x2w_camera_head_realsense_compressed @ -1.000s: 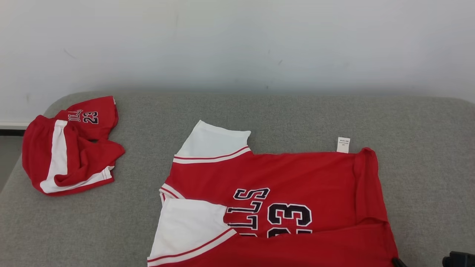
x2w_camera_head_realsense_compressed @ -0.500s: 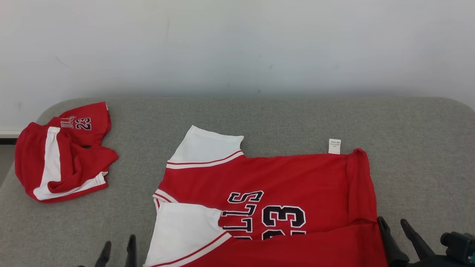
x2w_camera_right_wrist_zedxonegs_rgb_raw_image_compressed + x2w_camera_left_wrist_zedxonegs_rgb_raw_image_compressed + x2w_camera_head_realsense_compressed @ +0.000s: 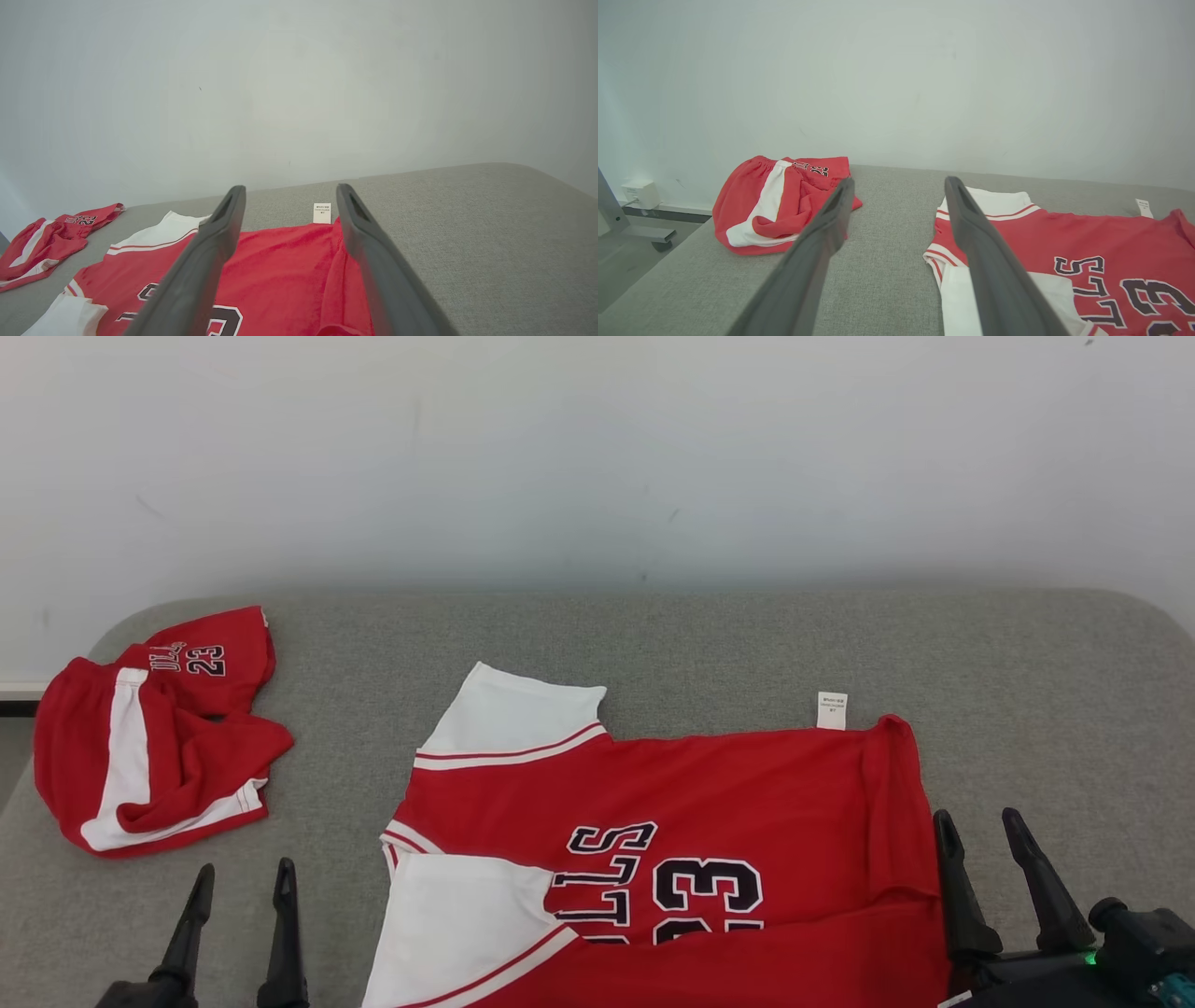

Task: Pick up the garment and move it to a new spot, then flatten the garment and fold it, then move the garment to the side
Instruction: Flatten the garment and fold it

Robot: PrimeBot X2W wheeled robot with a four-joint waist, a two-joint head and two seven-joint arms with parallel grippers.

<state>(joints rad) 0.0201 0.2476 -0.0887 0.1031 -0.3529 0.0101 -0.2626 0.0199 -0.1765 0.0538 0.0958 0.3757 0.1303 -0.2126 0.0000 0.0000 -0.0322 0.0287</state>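
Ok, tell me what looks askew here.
The red jersey isn't flat: its near edge is folded over the lettering, its hem is bunched into a ridge, and a white care label pokes out. The matching shorts lie crumpled at left.

The left gripper [image 3: 245,870] is seen at about 7 o'clock in the head view. Its two dark fingers [image 3: 283,933] are held well apart and pointed toward 12 o'clock. The right gripper [image 3: 977,817] is placed at about 4 o'clock and reaches higher up the view. Its jaws are likewise spread wide, and nothing is clasped between them. In both wrist views the fingers are shown parted.
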